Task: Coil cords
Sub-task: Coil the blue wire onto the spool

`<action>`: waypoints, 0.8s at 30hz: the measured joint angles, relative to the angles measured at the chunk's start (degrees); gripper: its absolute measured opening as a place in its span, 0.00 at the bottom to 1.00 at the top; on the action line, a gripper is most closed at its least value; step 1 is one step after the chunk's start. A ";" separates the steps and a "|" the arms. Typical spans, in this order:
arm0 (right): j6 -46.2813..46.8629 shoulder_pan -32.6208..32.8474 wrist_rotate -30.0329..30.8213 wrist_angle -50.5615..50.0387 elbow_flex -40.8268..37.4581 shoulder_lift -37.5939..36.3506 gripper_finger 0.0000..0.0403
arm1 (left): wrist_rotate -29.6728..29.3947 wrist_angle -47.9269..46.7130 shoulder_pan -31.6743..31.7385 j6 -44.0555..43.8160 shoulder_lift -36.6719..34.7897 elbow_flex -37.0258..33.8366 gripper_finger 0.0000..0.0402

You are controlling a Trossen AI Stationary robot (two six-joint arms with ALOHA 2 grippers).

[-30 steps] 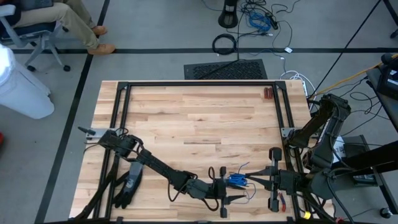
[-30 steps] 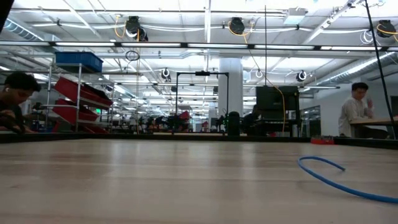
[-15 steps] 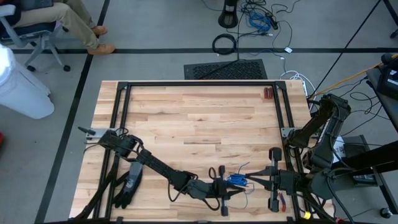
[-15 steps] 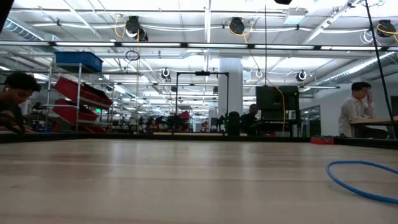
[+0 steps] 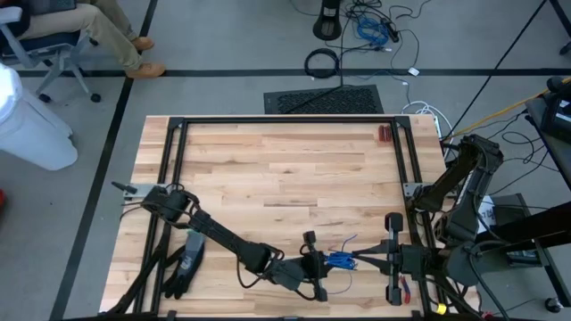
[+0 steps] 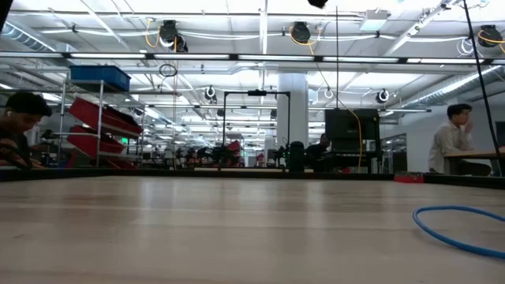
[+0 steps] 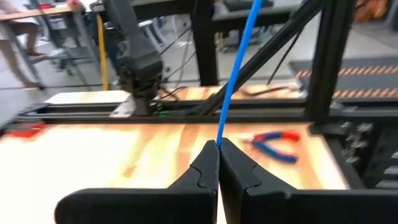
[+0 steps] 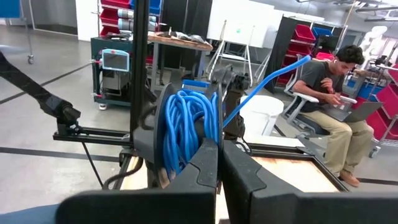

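Note:
The cord is a thin blue wire, wound into a small bundle (image 5: 337, 259) near the table's near edge, right of centre. My left gripper (image 5: 323, 261) reaches it from the left and is shut on a strand. My right gripper (image 5: 353, 260) faces it from the right, shut on the bundle (image 8: 186, 124). A free tail (image 5: 350, 240) sticks out toward the far side. In the low view a loose loop (image 6: 461, 225) of the cord lies on the table top. My left gripper pinches a single strand of the cord (image 7: 219, 138) between its two fingertips, coming level from the table's left. The strand runs straight and taut away from the fingertips. My right gripper pinches the several-turn bundle at its lower edge (image 8: 198, 144) between its two fingers, coming level from the table's right. The bundle stands upright above the fingertips, and one tail (image 8: 273, 78) sticks out sideways.
A black glove (image 5: 183, 263) lies at the near left beside the left arm. Red-handled pliers (image 5: 403, 287) lie near the right gripper. A black frame (image 5: 285, 120) borders the wooden table, and a small red object (image 5: 382, 134) sits at the far right.
My left gripper has shut on a strand of the cord beside the bundle. The loose loop on the table has slid to the right in the low view and now lies flatter.

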 joint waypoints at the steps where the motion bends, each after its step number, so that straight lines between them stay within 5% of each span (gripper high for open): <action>1: 0.02 0.11 0.04 0.00 0.00 0.00 0.00 | -0.86 -2.08 -0.25 0.59 -0.77 0.00 0.01; 24: 2.25 0.81 -1.49 -2.46 0.00 0.00 0.00 | -23.18 -50.44 -9.20 -15.83 -20.16 0.00 0.00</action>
